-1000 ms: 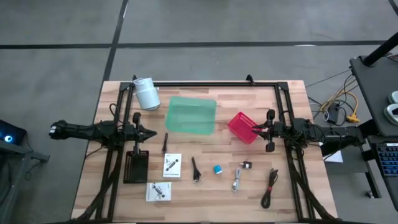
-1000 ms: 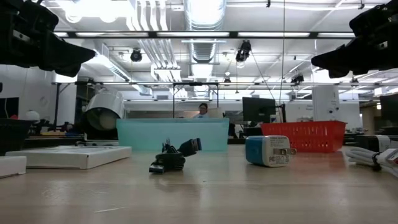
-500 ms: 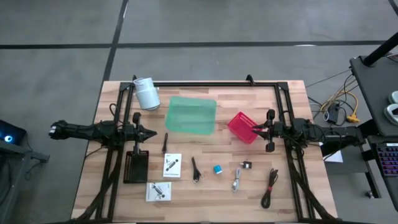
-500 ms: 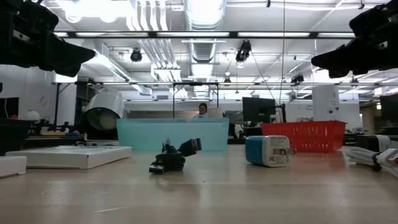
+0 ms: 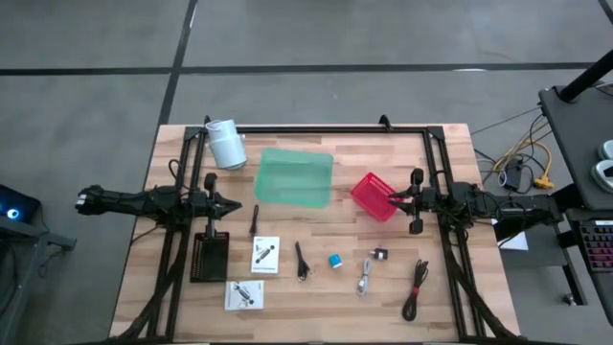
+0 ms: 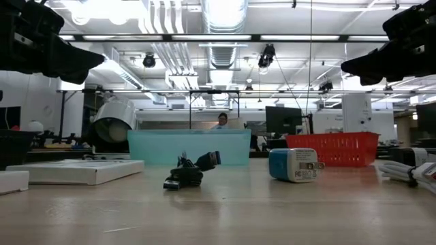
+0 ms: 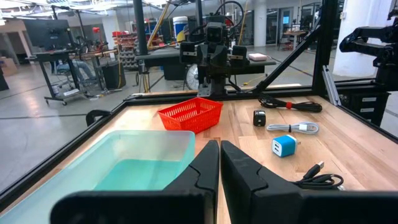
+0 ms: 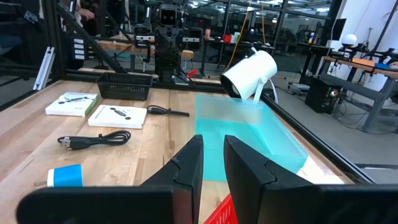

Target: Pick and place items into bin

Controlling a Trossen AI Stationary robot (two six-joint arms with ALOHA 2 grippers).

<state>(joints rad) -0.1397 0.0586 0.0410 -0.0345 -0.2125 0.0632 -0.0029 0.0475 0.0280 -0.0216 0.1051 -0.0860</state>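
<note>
Your wooden counter (image 5: pixel 450 172) carries a green bin (image 5: pixel 294 176), red basket (image 5: pixel 373 195), white packets (image 5: pixel 265 255), cables (image 5: pixel 415 287) and a blue and white USB charger.

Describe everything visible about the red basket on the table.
The red basket is a small rectangular plastic bin with open mesh walls and a solid rim. It stands upright on the wooden table, turned at an angle to the table's edges, just right of the green bin without touching it. It looks empty. The right pincer hovers at its right edge, above the rim as the low view shows.
</note>
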